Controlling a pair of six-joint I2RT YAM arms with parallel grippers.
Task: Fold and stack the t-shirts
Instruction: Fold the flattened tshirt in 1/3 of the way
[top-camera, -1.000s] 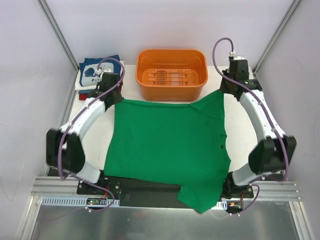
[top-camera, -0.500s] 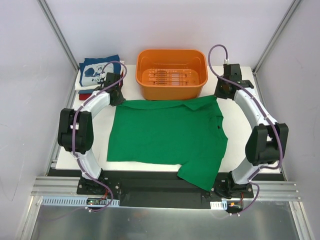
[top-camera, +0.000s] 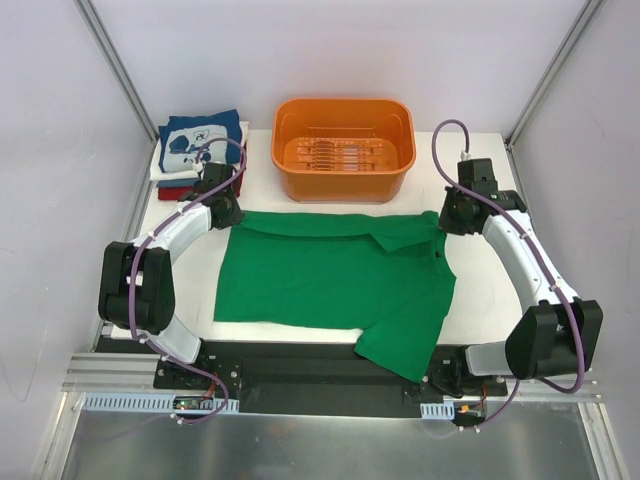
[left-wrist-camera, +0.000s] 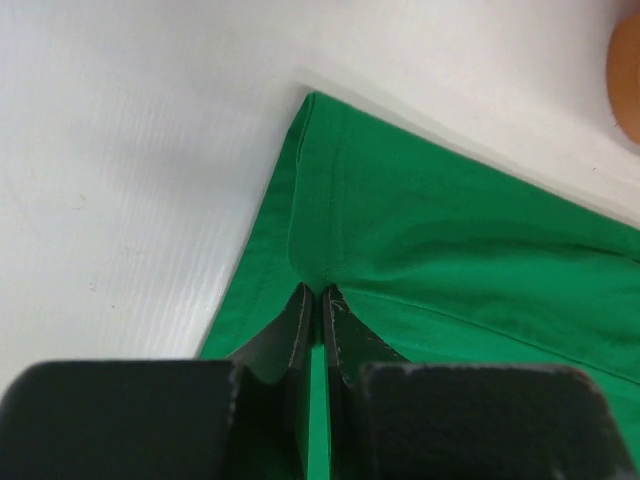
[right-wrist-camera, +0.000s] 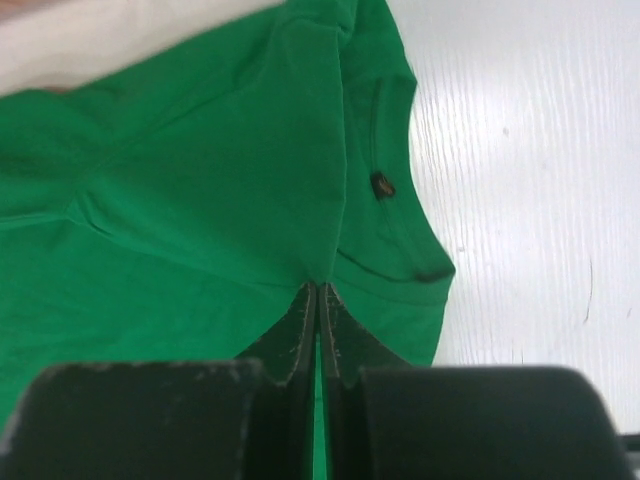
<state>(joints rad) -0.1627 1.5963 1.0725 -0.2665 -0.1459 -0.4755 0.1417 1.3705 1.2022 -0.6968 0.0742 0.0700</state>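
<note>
A bright green t-shirt lies spread on the white table, its far edge folded over toward me and one sleeve hanging over the near edge. My left gripper is shut on the shirt's far-left corner; in the left wrist view the cloth is pinched between the closed jaws. At the far-right corner my right gripper is shut on the green t-shirt, jaws closed on the fabric beside the collar. A stack of folded t-shirts, navy with white print on top, sits at the far left.
An orange plastic tub stands at the back centre, just beyond the shirt's far edge. Metal frame posts rise at both back corners. A black rail runs along the near edge under the hanging sleeve.
Both grippers have carried the shirt's far edge down and toward me, laying it onto the table. The shirt now lies lower and shorter, with its far edge doubled over.
</note>
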